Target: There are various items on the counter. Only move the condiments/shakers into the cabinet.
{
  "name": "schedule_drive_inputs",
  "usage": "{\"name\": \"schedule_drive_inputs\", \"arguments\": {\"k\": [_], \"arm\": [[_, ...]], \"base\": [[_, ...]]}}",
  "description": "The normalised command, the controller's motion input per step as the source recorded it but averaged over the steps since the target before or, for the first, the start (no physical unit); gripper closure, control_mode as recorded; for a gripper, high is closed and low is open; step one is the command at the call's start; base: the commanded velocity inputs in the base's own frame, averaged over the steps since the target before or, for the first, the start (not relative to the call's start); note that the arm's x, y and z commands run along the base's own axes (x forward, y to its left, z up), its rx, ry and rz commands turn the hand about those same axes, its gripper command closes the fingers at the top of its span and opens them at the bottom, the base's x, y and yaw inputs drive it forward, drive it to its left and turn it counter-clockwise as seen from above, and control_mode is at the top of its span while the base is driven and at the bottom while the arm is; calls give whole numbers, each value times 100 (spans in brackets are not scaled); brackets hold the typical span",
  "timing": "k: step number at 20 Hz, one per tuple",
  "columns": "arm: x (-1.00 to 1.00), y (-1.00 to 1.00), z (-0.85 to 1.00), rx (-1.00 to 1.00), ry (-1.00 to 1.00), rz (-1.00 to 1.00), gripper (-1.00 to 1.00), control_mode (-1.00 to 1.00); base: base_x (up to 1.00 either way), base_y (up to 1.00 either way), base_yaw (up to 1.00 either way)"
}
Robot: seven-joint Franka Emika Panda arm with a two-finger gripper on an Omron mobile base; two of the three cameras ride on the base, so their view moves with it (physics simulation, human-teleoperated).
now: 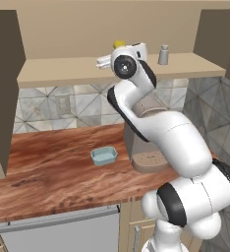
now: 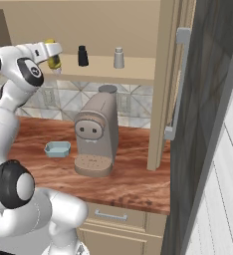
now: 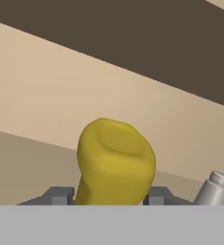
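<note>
1. Left base view, far left: dark brown side door of the tan wooden wall cabinet (image 1: 107, 29), its long light shelf board (image 1: 63, 73) running across the upper frame.
2. Centre of that frame: shallow light-blue dish (image 1: 104, 156) on the reddish-brown wood-grain countertop (image 1: 48, 167). Not a condiment, it stays where it is.
3. Upper centre: my gripper (image 1: 118, 49) is up at shelf level, clamped on the yellow squeeze bottle (image 3: 115, 162). In the hand view the bottle's yellow body sits between my two dark finger tips, both pressed against its sides. So: closed on the bottle, not empty.
4. Right base view, upper left: the bottle hangs cap-down from the gripper, at the shelf's front edge. Can't tell if it touches the board.
5. Just right of it on the shelf: short black shaker (image 2: 82, 56), then small grey-white shaker (image 2: 118, 58), both upright and apart. Those two look done.
6. Below, mid frame: big beige coffee machine (image 2: 96, 134) on the counter. Leave it.
7. Step in hand, my read: placing the last condiment.
8. Next move calls for: get the bottle fully over the board, clear of the black shaker, lower until it rests, open the claw, back straight out. Risk: cap-down placement may tip over on release.
</note>
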Motion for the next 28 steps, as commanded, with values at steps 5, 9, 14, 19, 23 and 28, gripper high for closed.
{"name": "schedule_drive_inputs", "arguments": {"k": [5, 9, 14, 19, 23, 28], "arm": [[37, 4, 40, 2, 4, -4, 100, -100], [42, 2, 13, 0, 1, -1, 100, -100], [28, 0, -10, 0, 0, 0, 100, -100], [18, 0, -18, 0, 0, 0, 100, -100], [11, 0, -19, 0, 0, 0, 100, -100], [14, 0, -31, 0, 0, 0, 100, -100]], "base": [[0, 0, 0], [0, 0, 0], [0, 0, 0], [0, 0, 0], [0, 0, 0], [0, 0, 0]]}}
